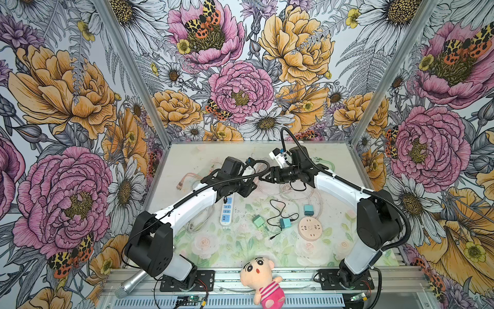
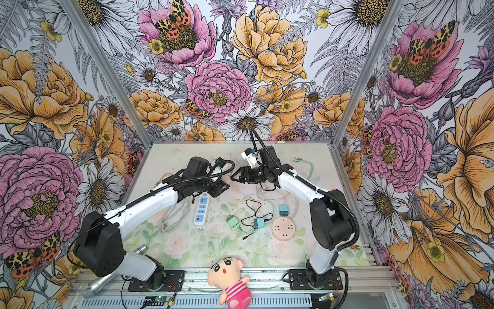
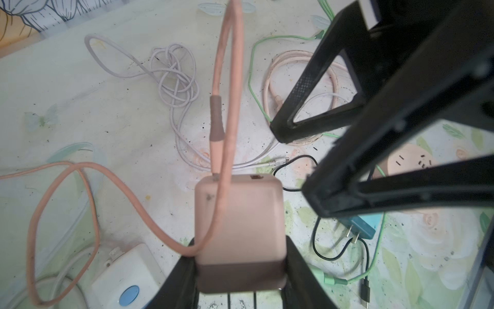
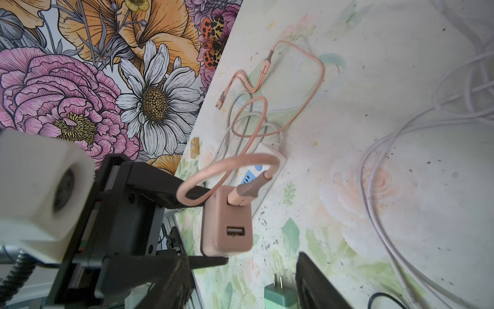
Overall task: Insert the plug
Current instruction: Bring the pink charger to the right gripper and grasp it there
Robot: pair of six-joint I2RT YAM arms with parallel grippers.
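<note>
Now, the left gripper [image 3: 239, 240] is clamped on the pink charger [image 3: 238, 214], squeezing its two flanks and holding it up off the table at mid-scene. Out of the charger's right-facing end sticks the plug [image 4: 247, 190], and its pink cable [image 3: 64, 171] loops back over the top and trails off left. In the right wrist view, that plug sits cocked in one port, with the second port [image 4: 235, 231] bare. To my eye it isn't fully home. Facing it from just to the right, the right gripper [image 1: 263, 177] has its jaws apart with nothing between them, tips about level with the charger and close by. So here's the geometry that matters: the plug's long axis runs roughly left to right and points at the right gripper, and that arm is plainly the nearer one. I'd call the coming push a leftward one along that axis, with the left arm bracing. On the near side of the left gripper, the strip [image 1: 226, 212] lies near-to-far on the table, with nothing plugged into the sockets that show.
</note>
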